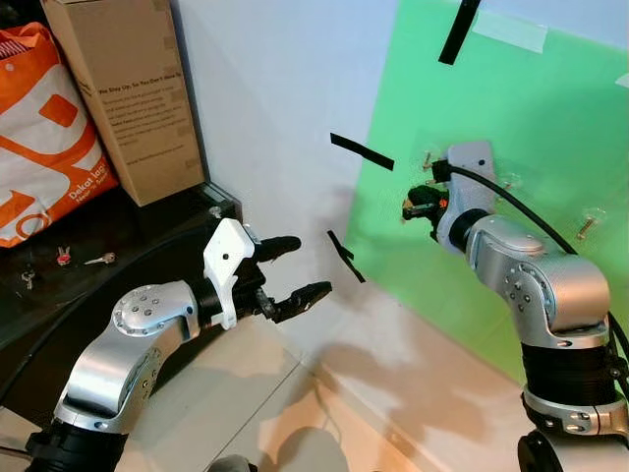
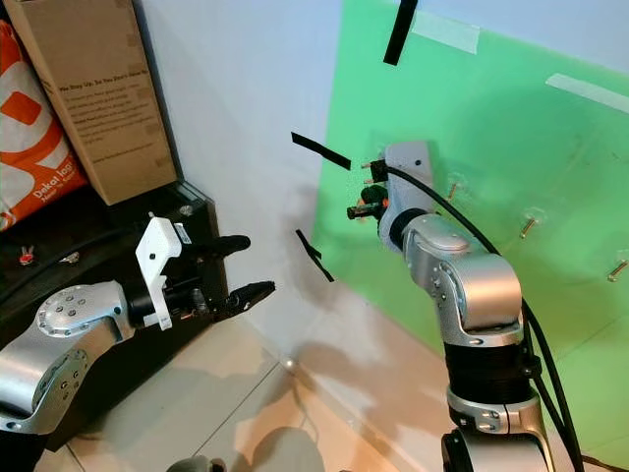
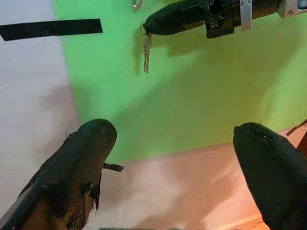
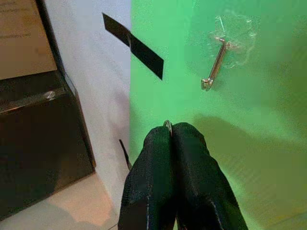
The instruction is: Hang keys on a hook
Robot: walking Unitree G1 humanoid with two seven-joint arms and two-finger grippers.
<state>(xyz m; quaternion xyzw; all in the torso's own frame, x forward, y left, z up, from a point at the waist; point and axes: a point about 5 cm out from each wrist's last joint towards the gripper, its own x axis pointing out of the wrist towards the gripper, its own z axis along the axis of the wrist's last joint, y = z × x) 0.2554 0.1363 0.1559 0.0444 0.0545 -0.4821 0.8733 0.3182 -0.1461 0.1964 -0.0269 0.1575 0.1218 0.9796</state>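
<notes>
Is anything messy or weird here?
Yes. Short strips of black tape are stuck crookedly on the white wall and green sheet. Loose small keys lie scattered on the dark shelf. The right gripper pinches a silver key near the metal hook.

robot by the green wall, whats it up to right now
The robot's right gripper is shut on a small silver key by its ring, holding it up against the green sheet on the wall, close to a small clear-backed metal hook but not yet on it. The left gripper is open, held out in front of the white wall. More small keys lie on the dark cabinet top.
</notes>
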